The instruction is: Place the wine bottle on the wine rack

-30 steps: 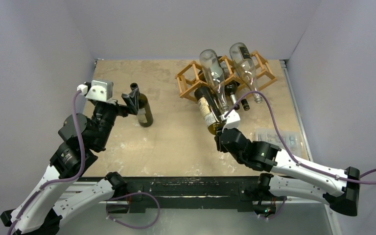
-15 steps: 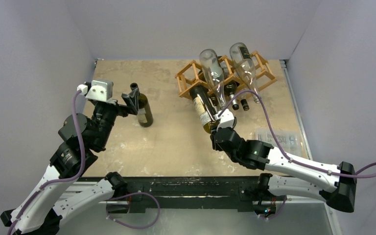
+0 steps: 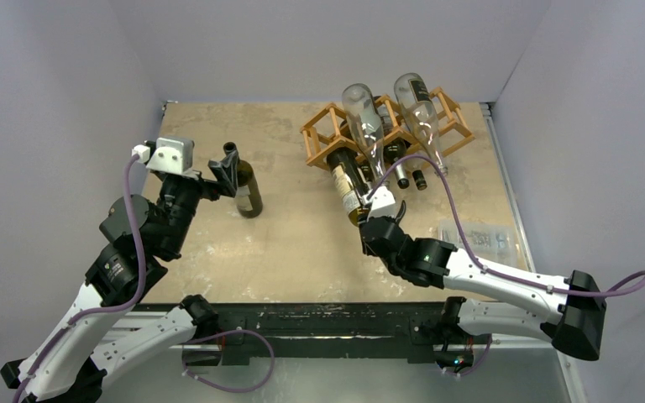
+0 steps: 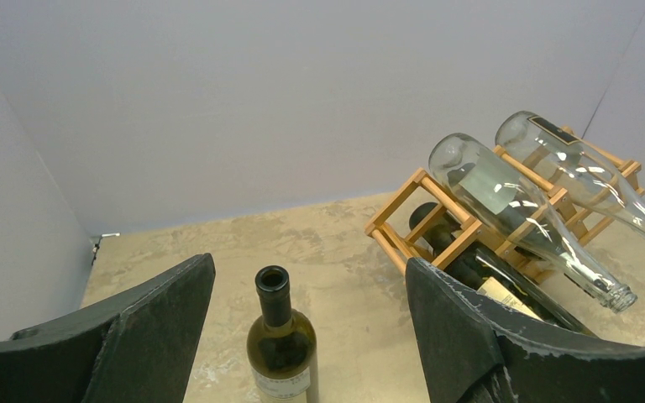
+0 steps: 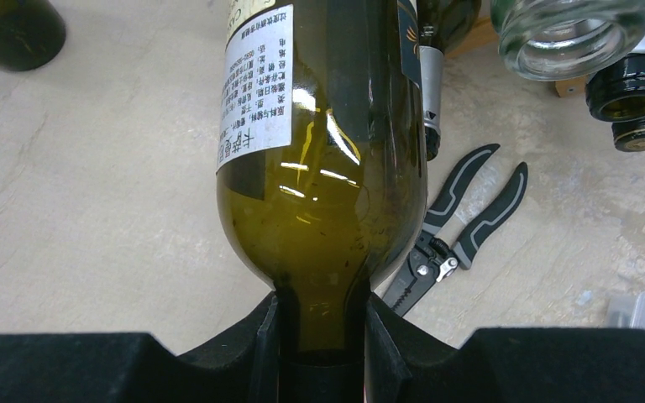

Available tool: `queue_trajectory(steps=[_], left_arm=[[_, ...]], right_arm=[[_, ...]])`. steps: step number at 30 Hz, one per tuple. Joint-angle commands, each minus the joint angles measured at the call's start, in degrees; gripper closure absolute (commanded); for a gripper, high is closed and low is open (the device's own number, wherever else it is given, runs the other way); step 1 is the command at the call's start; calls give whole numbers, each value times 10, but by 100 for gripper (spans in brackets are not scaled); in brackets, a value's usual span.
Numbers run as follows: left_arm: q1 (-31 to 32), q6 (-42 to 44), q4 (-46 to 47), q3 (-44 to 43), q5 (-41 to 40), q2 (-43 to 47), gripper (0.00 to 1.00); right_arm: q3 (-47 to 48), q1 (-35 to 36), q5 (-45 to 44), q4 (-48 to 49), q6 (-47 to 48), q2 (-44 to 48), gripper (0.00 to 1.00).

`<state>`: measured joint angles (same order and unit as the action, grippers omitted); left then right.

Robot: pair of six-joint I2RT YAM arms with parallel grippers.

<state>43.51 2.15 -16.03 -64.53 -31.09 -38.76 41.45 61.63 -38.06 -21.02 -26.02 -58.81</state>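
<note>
The wine rack (image 3: 386, 130), with the wine bottle (image 3: 346, 180) part-way in
Two clear bottles (image 3: 365, 117) lie atop the rack; the wine bottle's base sits in its lower left cell, neck clenched by the right gripper (image 5: 322, 340) just in front. Well left of the rack, the left gripper (image 3: 226, 168) gapes beside an upright bottle (image 3: 248, 191).

The left gripper's (image 4: 309, 262) dark fingers (image 4: 159, 327) stand wide apart, framing an upright, uncorked green bottle (image 4: 281, 348) on the beige table (image 4: 336, 243). To the right, the wooden wine rack (image 4: 403, 201) carries two clear bottles (image 4: 512, 201) lying tilted on top, and a dark wine bottle (image 4: 462, 252) lies with its base at a lower cell.
</note>
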Motion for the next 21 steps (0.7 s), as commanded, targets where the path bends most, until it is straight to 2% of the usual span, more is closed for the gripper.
queue_trajectory(steps=[1, 11, 21], left_arm=[[-4, -1, 5, -18, 2, 4, 17], [-4, 0, 6, -19, 0, 6, 17], [-4, -2, 6, -19, 4, 9, 17]], right_arm=[[27, -12, -58, 109, 27, 4, 100], [49, -52, -22, 120, 30, -20, 100], [77, -54, -6, 168, 13, -68, 100]])
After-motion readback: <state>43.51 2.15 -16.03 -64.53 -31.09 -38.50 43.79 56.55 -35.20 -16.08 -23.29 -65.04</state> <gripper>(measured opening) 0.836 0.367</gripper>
